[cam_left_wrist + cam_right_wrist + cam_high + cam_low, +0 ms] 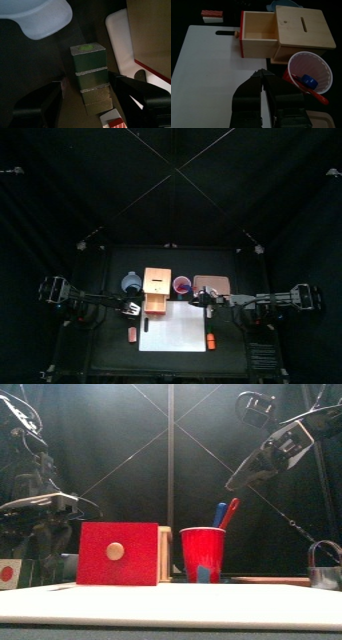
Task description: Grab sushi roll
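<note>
The sushi roll is a dark green bar of several square segments lying on the black table, clear only in the left wrist view. My left gripper hangs just above it, open, with one jaw on each side and neither touching it. In the top view the left gripper covers the roll, at the left end of the white board. My right gripper is shut and empty, held above the white board beside the red cup.
A wooden box with a red-fronted open drawer stands behind the board. A pale blue bowl lies beyond the roll. A small red-and-white piece sits near the roll's end. An orange piece lies just right of the board.
</note>
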`<action>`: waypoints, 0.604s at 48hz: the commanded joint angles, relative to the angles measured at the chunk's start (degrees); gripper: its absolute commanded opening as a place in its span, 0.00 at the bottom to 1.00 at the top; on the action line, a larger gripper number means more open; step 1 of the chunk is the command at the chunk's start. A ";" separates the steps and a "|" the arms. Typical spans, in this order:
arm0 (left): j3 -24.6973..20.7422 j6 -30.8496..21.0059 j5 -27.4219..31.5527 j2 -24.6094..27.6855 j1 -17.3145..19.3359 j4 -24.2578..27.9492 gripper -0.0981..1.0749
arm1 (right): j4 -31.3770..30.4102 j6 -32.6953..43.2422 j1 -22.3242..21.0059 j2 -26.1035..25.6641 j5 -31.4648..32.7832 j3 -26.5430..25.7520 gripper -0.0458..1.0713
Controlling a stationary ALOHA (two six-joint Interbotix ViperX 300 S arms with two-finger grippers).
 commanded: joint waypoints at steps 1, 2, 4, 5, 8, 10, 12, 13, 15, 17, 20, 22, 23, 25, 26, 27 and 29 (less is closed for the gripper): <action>-1.05 -0.09 0.44 -0.26 0.00 0.00 0.83 | 0.18 0.09 -0.18 -0.44 -0.44 -0.53 0.07; -1.05 0.00 0.62 -0.35 -0.09 0.09 0.81 | 0.18 0.09 -0.09 -0.44 -0.44 -0.53 0.07; -0.97 -0.09 1.05 -0.62 -0.09 0.09 0.77 | 0.26 0.09 -0.09 -0.44 -0.44 -0.53 0.07; -0.97 0.00 1.23 -0.70 0.00 0.09 0.76 | 0.18 0.09 -0.09 -0.35 -0.44 -0.53 0.07; -1.14 0.35 2.02 -1.23 -0.09 0.26 0.72 | 0.35 0.09 0.00 -0.35 -0.44 -0.44 0.07; -1.58 0.97 2.81 -2.02 -0.26 0.79 0.71 | 0.35 0.18 0.00 -0.44 -0.44 -0.44 0.07; -2.11 1.49 3.60 -3.34 -0.44 2.02 0.70 | 0.35 0.18 0.09 -0.44 -0.44 -0.35 0.07; -2.37 1.76 4.04 -4.13 -0.70 2.99 0.70 | 0.44 0.18 0.09 -0.44 -0.44 -0.35 0.07; -3.25 2.55 5.62 -6.15 -1.49 6.06 0.70 | 0.44 0.18 0.09 -0.44 -0.44 -0.35 0.07; -4.04 3.34 7.29 -8.09 -2.02 8.26 0.70 | 0.44 0.18 0.09 -0.44 -0.44 -0.35 0.07; -5.01 4.66 10.46 -11.16 -2.37 10.63 0.70 | 0.44 0.18 0.09 -0.44 -0.44 -0.35 0.07; -5.63 5.89 12.74 -13.36 -2.37 11.69 0.70 | 0.44 0.18 0.09 -0.44 -0.44 -0.35 0.07; -5.89 6.77 13.89 -14.41 -2.37 12.13 0.70 | 0.44 0.18 0.09 -0.44 -0.44 -0.35 0.07; -6.33 9.05 15.73 -16.26 -2.37 12.66 0.70 | 0.44 0.18 0.18 -0.44 -0.44 -0.35 0.07; -6.59 10.37 16.52 -17.14 -2.29 12.74 0.70 | 0.44 0.18 0.18 -0.35 -0.44 -0.35 0.07; -6.94 11.69 17.31 -18.02 -2.20 12.74 0.70 | 0.44 0.18 0.18 -0.44 -0.44 -0.35 0.07; -7.73 14.59 18.63 -19.60 -1.85 12.48 0.70 | 0.44 0.18 0.18 -0.35 -0.44 -0.35 0.07</action>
